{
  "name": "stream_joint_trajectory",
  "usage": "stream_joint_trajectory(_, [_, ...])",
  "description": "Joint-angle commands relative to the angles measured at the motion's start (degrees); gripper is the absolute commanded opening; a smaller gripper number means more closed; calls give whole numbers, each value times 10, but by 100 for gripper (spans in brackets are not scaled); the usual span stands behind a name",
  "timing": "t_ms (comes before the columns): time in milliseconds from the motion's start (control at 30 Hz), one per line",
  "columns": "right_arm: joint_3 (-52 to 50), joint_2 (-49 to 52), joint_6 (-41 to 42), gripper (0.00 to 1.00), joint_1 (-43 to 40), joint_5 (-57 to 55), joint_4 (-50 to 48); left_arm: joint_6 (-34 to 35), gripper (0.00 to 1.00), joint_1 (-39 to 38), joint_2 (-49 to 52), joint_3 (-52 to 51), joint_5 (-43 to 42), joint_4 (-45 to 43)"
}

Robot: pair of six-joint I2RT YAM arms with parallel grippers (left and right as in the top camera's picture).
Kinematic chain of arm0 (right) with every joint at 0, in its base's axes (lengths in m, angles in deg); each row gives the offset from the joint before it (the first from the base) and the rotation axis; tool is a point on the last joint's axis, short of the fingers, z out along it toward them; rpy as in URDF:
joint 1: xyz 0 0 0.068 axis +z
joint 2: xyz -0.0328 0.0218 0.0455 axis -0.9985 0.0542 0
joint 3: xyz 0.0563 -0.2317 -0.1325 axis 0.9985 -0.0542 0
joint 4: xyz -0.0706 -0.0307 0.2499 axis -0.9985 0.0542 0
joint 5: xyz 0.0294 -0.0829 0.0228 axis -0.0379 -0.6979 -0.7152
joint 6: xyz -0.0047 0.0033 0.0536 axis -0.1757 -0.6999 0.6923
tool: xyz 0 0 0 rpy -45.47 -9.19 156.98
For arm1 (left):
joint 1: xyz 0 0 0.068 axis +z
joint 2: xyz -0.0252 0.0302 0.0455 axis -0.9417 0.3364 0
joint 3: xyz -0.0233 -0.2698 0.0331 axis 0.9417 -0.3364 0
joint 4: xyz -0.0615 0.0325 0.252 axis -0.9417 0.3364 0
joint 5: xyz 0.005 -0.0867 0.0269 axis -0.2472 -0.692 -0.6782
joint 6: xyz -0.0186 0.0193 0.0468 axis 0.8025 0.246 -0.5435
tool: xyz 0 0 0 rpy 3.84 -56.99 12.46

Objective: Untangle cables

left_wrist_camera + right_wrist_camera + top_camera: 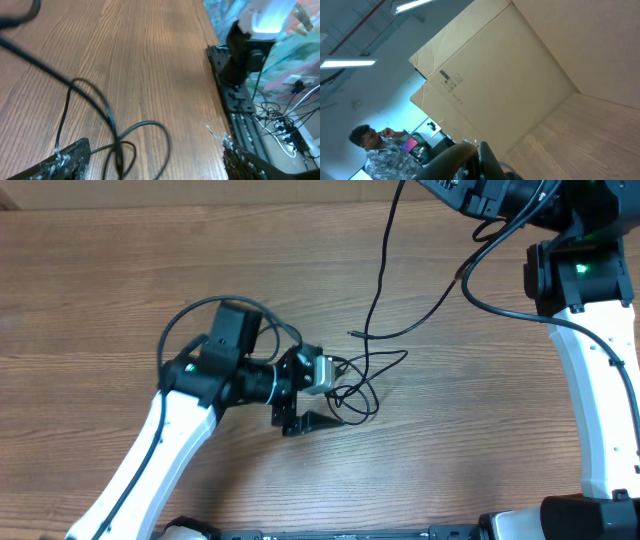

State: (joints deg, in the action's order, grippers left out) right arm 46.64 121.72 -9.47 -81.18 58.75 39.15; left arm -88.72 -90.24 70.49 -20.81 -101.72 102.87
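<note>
Left gripper (306, 423) sits well above the counter (130, 270), fingers (67, 159) wide apart, clamping nothing. Cables (360, 385) are thin black loops lying on the counter just right of that gripper. In the left wrist view 1 loop sits between the 2 fingers and a strand passes behind the left-hand finger. 1 strand runs from the loops to the far edge of the overhead view, near the right gripper (465, 195). Right gripper is mostly cropped; fingers together. Its camera faces a cardboard box (510, 85) and a person (375, 150).
</note>
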Motion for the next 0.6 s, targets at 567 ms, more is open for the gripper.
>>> stream_joint_trajectory(567, [18, 0, 6, 4, -2, 20, -3, -7, 72, -4, 136, 5, -46, -80])
